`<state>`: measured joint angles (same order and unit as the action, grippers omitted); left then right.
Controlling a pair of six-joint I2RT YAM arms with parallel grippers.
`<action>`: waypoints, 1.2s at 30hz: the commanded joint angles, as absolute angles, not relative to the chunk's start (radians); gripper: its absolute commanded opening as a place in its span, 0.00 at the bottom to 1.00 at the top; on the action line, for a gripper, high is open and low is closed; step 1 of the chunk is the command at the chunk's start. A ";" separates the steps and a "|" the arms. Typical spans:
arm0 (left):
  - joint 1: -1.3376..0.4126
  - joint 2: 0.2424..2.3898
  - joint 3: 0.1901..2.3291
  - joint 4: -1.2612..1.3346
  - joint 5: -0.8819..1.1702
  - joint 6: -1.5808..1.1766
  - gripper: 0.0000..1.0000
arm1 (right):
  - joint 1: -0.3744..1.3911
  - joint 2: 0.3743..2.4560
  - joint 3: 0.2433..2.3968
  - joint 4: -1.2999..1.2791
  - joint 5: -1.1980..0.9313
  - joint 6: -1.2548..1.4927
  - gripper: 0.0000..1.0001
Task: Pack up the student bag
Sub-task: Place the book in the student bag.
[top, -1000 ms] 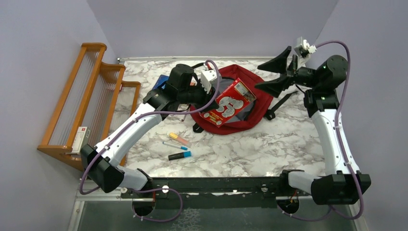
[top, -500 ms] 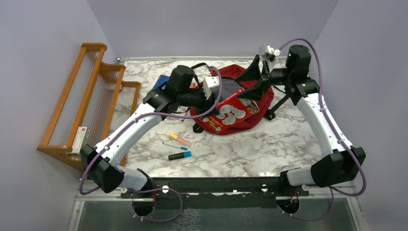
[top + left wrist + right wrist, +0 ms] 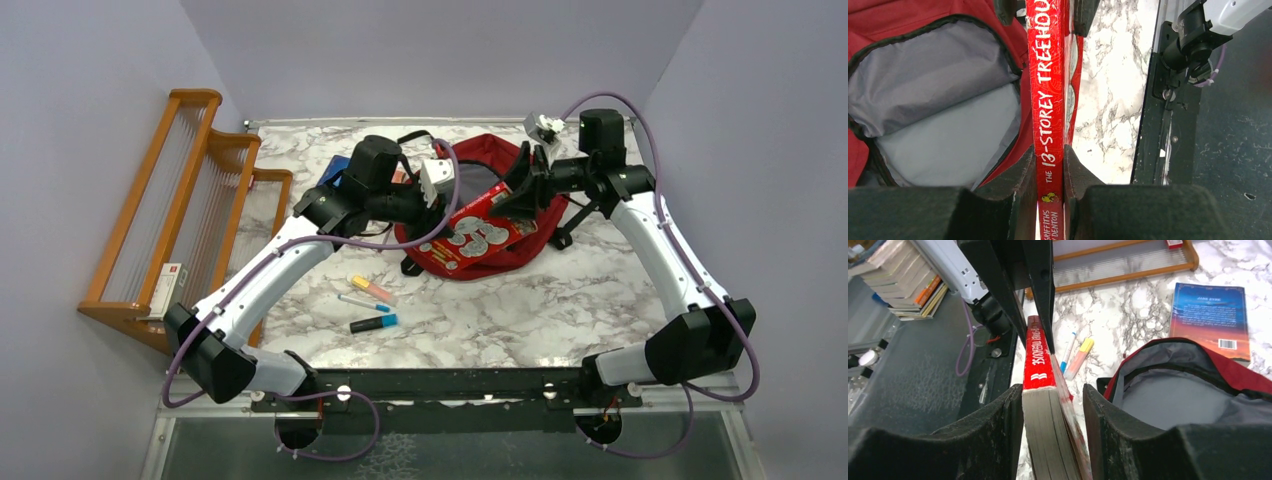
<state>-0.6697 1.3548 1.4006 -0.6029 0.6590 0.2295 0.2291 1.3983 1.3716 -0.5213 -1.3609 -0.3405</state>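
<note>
– So, what lies closest to the arm bases?

– Three pens on the marble table (image 3: 560, 300), near each other but not touching. First comes a black marker with a blue end (image 3: 373, 323), then a thin blue pen (image 3: 362, 302), then an orange and yellow highlighter (image 3: 372, 289). At the left side stands a wooden rack (image 3: 190, 190), and a small white and red box (image 3: 171, 289) sits on its near end.

– And the two hands?

– The left gripper (image 3: 1049, 170) is closed tight on a red book (image 3: 1048, 90), "The 13-Storey Treehouse". Both fingers press on it at one end of the spine. The book is lifted and tilted. The right gripper (image 3: 1053, 397) has its jaws on both sides of the opposite end. One finger lies against the book, but at the other finger I see a thin gap. So I cannot tell if this gripper really clamps the book.

– Where is the student bag?

– The student bag (image 3: 520, 255) lies flat on the far half of the table, directly under the book and both grippers. Its main compartment is unzipped and gapes wide, so the grey lining shows. A black strap (image 3: 568, 232) goes out from its right side.

– What is behind it?

– Just beside the bag, at the far left, a blue book (image 3: 1209, 315), "Jane Eyre", lies flat on the marble with its barcode side up.
</note>
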 commanded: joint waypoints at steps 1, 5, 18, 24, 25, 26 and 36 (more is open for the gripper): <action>-0.673 1.301 1.448 -0.525 0.657 0.232 0.00 | 0.238 1.417 1.384 -0.612 -1.381 -0.419 0.45; -0.674 1.282 1.434 -0.490 0.648 0.216 0.00 | 0.238 1.414 1.385 -0.603 -1.411 -0.425 0.22; -0.673 1.128 1.316 -0.240 0.602 0.021 0.94 | 0.238 1.168 1.223 0.015 -1.352 -0.016 0.01; -0.674 1.043 1.235 -0.115 0.634 -0.071 0.99 | 0.238 1.124 1.199 0.259 -1.351 0.242 0.01; -0.674 1.028 1.214 -0.088 0.632 -0.084 0.99 | 0.238 1.116 1.182 0.328 -1.345 0.307 0.01; -0.674 1.014 1.198 -0.064 0.632 -0.097 0.99 | 0.239 1.112 1.170 0.397 -1.338 0.372 0.01; -0.674 0.997 1.181 -0.018 0.670 -0.122 0.92 | 0.238 1.108 1.170 0.512 -1.222 0.583 0.01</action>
<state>-0.6724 1.0126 1.1858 -0.0875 0.6216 -0.0940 0.2340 1.1217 1.1690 0.3840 -1.3067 0.4484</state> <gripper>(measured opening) 0.941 0.240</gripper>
